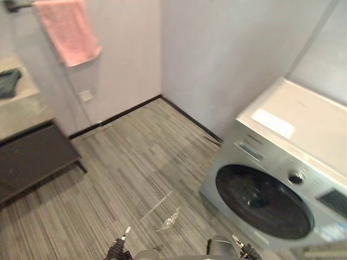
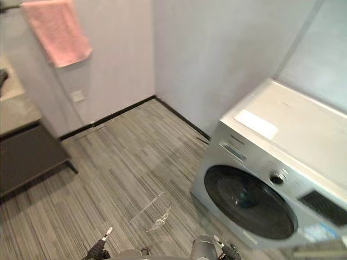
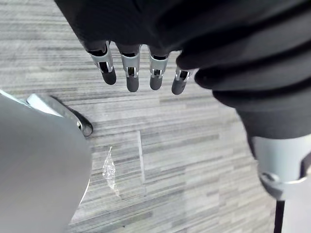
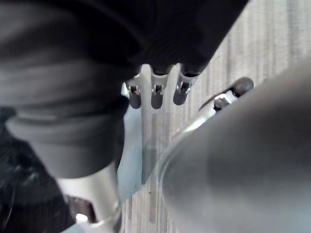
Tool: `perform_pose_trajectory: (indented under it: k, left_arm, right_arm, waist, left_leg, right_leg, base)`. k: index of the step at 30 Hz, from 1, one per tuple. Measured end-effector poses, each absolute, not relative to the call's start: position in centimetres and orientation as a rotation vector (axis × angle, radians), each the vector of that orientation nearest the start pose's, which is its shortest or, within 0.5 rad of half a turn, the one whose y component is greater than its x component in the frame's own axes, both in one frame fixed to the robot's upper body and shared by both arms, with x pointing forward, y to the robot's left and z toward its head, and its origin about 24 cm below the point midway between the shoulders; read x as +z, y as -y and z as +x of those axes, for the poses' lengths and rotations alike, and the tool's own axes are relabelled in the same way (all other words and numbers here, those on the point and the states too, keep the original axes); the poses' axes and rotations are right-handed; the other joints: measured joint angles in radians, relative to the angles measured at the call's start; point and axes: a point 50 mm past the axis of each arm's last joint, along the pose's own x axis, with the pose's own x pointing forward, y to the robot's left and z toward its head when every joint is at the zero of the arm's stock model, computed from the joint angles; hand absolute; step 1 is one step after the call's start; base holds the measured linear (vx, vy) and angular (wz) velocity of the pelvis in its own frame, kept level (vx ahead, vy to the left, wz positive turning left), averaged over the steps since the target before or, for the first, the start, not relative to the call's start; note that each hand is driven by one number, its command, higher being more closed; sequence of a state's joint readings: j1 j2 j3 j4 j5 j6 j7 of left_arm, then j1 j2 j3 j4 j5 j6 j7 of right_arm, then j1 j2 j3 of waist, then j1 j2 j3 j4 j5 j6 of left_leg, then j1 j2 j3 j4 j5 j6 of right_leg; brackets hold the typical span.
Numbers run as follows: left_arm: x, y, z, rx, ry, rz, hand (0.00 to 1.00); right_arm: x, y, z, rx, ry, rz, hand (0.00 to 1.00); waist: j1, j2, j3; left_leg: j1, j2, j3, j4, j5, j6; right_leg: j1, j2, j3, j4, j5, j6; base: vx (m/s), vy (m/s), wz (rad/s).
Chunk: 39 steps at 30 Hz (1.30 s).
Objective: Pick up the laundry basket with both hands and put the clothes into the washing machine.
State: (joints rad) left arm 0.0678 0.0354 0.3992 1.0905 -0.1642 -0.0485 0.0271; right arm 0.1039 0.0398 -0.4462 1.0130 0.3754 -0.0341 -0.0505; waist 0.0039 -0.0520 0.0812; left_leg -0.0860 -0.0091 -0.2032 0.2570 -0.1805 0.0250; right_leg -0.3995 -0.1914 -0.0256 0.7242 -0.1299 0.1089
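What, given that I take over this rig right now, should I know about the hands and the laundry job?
Left hand: open, fingers straight, holding nothing, above the floor.
Right hand: open, holding nothing.
Washing machine: on the robot's right by the wall; its round door looks shut.
Done: nothing yet; the laundry basket is in neither hand.
Left: find the basket, lift it with both hands, open the door, load the clothes.
Note: a clear plastic scrap lies on the floor just ahead.

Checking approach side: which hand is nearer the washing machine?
Right. The right hand is close by the front of the washing machine; the left hand is farther off, to its left.
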Motion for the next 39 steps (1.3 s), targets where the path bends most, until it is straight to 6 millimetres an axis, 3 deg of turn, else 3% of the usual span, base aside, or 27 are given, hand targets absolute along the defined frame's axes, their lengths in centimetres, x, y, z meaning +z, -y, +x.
perform_pose_trajectory:
  k: [2,3,4,5,6,7,8,10,11,13,15,17,19,20,21,22,23,25,32,34,37,38,39]
  left_arm:
    - [-16.3,-21.1,8.2,0.519,-1.066,-0.286,0.00]
    - [-16.4,-21.1,8.1,0.527,-1.071,-0.279,0.00]
    - [-16.4,-21.1,8.0,0.532,-1.073,-0.276,0.00]
    - [-16.4,-21.2,7.8,0.538,-1.077,-0.271,0.00]
    - [-16.4,-21.1,7.7,0.536,-1.081,-0.271,0.00]
    - [-16.7,-20.6,7.2,0.534,-1.105,-0.282,0.00]
    - [-16.8,-20.1,6.9,0.523,-1.120,-0.290,0.00]
    - [-16.9,-19.9,6.7,0.514,-1.131,-0.288,0.00]
    - [-16.9,-19.9,6.9,0.514,-1.127,-0.290,0.00]
    - [-16.9,-19.9,6.9,0.520,-1.123,-0.301,0.00]
    - [-16.9,-19.9,7.0,0.517,-1.120,-0.303,0.00]
    - [-16.9,-19.6,7.2,0.495,-1.120,-0.300,0.00]
    - [-16.7,-19.4,8.1,0.464,-1.106,-0.286,0.00]
    - [-16.6,-19.3,8.7,0.435,-1.094,-0.267,0.00]
    - [-16.5,-19.3,8.9,0.399,-1.092,-0.229,0.00]
    - [-16.4,-19.7,8.9,0.391,-1.090,-0.203,0.00]
    - [-16.2,-21.4,9.0,0.384,-1.092,-0.130,0.00]
    - [-16.3,-22.7,7.5,0.400,-1.146,-0.084,0.00]
    - [-16.7,-21.3,7.1,0.360,-1.170,-0.086,0.00]
    - [-16.8,-20.5,7.3,0.348,-1.168,-0.104,0.00]
    - [-16.7,-20.7,7.8,0.345,-1.152,-0.098,0.00]
    - [-16.6,-20.7,8.2,0.343,-1.143,-0.092,0.00]
    - [-16.6,-20.6,8.3,0.342,-1.138,-0.089,0.00]
  right_arm:
    - [-16.3,19.8,7.7,-0.709,-0.989,0.560,0.00]
    - [-16.3,19.7,7.6,-0.712,-0.992,0.562,0.00]
    - [-16.3,19.6,7.5,-0.713,-0.997,0.563,0.00]
    - [-16.5,19.4,7.0,-0.719,-1.014,0.565,0.00]
    - [-16.5,19.5,6.9,-0.721,-1.018,0.564,0.00]
    - [-16.4,20.4,7.0,-0.730,-1.013,0.548,0.00]
    - [-16.4,20.9,7.3,-0.740,-1.017,0.542,0.00]
    - [-16.2,21.7,8.2,-0.724,-1.010,0.517,0.00]
    - [-16.7,21.0,7.4,-0.714,-1.082,0.525,0.00]
    - [-17.0,20.9,6.4,-0.727,-1.129,0.539,0.00]
    - [-17.3,20.7,5.7,-0.762,-1.190,0.655,0.00]
    - [-17.4,20.7,5.4,-0.798,-1.193,0.701,0.00]
    - [-17.5,20.9,4.5,-0.854,-1.190,0.717,0.00]
    - [-17.4,21.3,3.8,-0.891,-1.168,0.687,0.00]
    - [-17.5,21.0,3.4,-0.899,-1.157,0.683,0.00]
    - [-17.5,20.7,3.4,-0.892,-1.155,0.681,0.00]
    - [-17.6,19.4,3.8,-0.857,-1.159,0.690,0.00]
    - [-17.6,18.5,5.1,-0.831,-1.133,0.712,0.00]
    - [-17.2,19.9,5.9,-0.789,-1.097,0.614,0.00]
    - [-17.1,20.3,5.9,-0.787,-1.094,0.598,0.00]
    - [-17.1,20.0,6.1,-0.771,-1.095,0.590,0.00]
    - [-17.1,20.1,6.0,-0.773,-1.092,0.586,0.00]
    - [-16.9,20.0,7.0,-0.746,-1.067,0.580,0.00]
  waist:
    - [-0.001,0.009,-0.003]
    - [0.000,0.008,-0.007]
    - [0.000,0.006,-0.010]
    - [0.000,-0.005,-0.026]
    - [-0.003,0.001,-0.033]
    - [-0.004,0.031,-0.058]
    - [-0.006,0.056,-0.071]
    - [-0.018,0.065,-0.075]
    - [-0.020,0.066,-0.073]
    - [-0.020,0.068,-0.067]
    - [-0.027,0.072,-0.059]
    - [-0.047,0.079,-0.049]
    - [-0.053,0.080,-0.030]
    - [-0.054,0.086,-0.027]
    - [-0.057,0.082,-0.032]
    - [-0.061,0.080,-0.038]
    - [-0.069,0.011,-0.039]
    - [-0.068,-0.022,-0.034]
    - [-0.078,0.034,-0.017]
    - [-0.079,0.035,-0.011]
    - [-0.079,0.015,0.003]
    - [-0.079,0.009,0.017]
    - [-0.072,0.003,0.034]
  left_leg:
    - [0.025,-0.008,-0.046,-0.009,-0.028,-0.006]
    - [0.039,-0.009,-0.064,-0.003,-0.054,-0.010]
    - [0.049,-0.008,-0.071,0.001,-0.071,-0.015]
    - [0.069,-0.003,-0.080,0.000,-0.103,-0.031]
    - [0.079,0.009,-0.087,-0.005,-0.115,-0.043]
    - [0.103,0.062,-0.087,-0.036,-0.109,-0.070]
    - [0.116,0.100,-0.035,-0.069,-0.068,-0.120]
    - [0.122,0.133,0.026,-0.088,-0.014,-0.167]
    - [0.113,0.161,0.079,-0.062,0.031,-0.191]
    - [0.093,0.198,0.172,0.028,0.058,-0.217]
    - [0.071,0.241,0.314,0.111,0.095,-0.213]
    - [0.063,0.254,0.388,0.132,0.101,-0.202]
    - [0.043,0.233,0.454,0.134,0.032,-0.205]
    - [0.001,0.181,0.458,0.034,0.082,-0.184]
    - [0.022,0.164,0.486,-0.036,0.088,-0.123]
    - [0.040,0.145,0.463,-0.097,0.096,-0.111]
    - [0.054,0.094,0.426,-0.210,0.161,-0.084]
    - [0.063,0.065,0.400,-0.289,0.218,-0.078]
    - [0.110,0.061,0.395,-0.355,0.257,-0.075]
    - [0.110,0.061,0.394,-0.358,0.257,-0.075]
    - [0.112,0.035,0.395,-0.353,0.247,-0.072]
    - [0.118,0.026,0.392,-0.352,0.240,-0.063]
    - [0.126,0.029,0.391,-0.357,0.231,-0.050]
  right_leg:
    - [0.049,-0.016,0.003,-0.340,0.015,-0.012]
    - [0.074,-0.030,-0.011,-0.436,0.041,-0.029]
    - [0.087,-0.039,-0.030,-0.465,0.058,-0.032]
    - [0.114,-0.049,-0.067,-0.509,0.108,-0.021]
    - [0.122,-0.049,-0.085,-0.512,0.177,0.008]
    - [0.126,-0.016,-0.127,-0.480,0.181,0.001]
    - [0.122,0.013,-0.146,-0.459,0.156,-0.015]
    - [0.134,0.033,-0.171,-0.455,0.129,-0.034]
    - [0.168,0.054,-0.206,-0.476,0.115,-0.056]
    - [0.232,0.080,-0.239,-0.511,0.100,-0.078]
    - [0.292,0.090,-0.269,-0.547,0.097,-0.083]
    - [0.329,0.081,-0.293,-0.567,0.097,-0.083]
    - [0.388,0.050,-0.319,-0.570,0.097,-0.083]
    - [0.411,0.048,-0.346,-0.551,0.091,-0.077]
    - [0.404,0.042,-0.339,-0.522,0.060,-0.067]
    - [0.398,0.040,-0.318,-0.521,0.039,-0.056]
    - [0.396,0.016,-0.271,-0.538,0.008,-0.040]
    - [0.399,0.024,-0.223,-0.584,0.008,-0.038]
    - [0.411,0.033,-0.192,-0.591,0.011,-0.032]
    - [0.405,0.031,-0.191,-0.579,0.007,-0.025]
    - [0.373,-0.015,-0.192,-0.496,-0.031,0.034]
    - [0.364,-0.024,-0.183,-0.426,-0.031,0.057]
    - [0.303,-0.038,-0.152,-0.294,-0.014,0.086]
  base:
    - [0.40,-0.216,0.78]
    - [0.25,-0.192,0.56]
    - [0.35,-0.369,0.45]
    - [0.32,-0.355,0.34]
    - [0.50,-0.532,0.35]
    - [0.46,-0.408,0.23]
    - [0.45,-0.375,0.14]
    - [0.39,-0.332,0.15]
    - [0.36,-0.320,0.29]
    - [0.31,-0.262,0.31]
    - [0.25,-0.196,0.27]
    - [0.15,-0.034,0.66]
    - [0.08,0.119,1.38]
    - [0.03,0.198,1.90]
    - [0.00,0.170,1.78]
    - [0.00,0.109,1.58]
    - [-0.01,0.065,1.08]
    - [-0.04,0.043,0.60]
    - [-0.08,0.020,-0.04]
    - [-0.06,0.004,0.01]
    - [-0.01,0.037,0.10]
    - [0.01,0.053,0.03]
    - [0.00,0.058,-0.02]
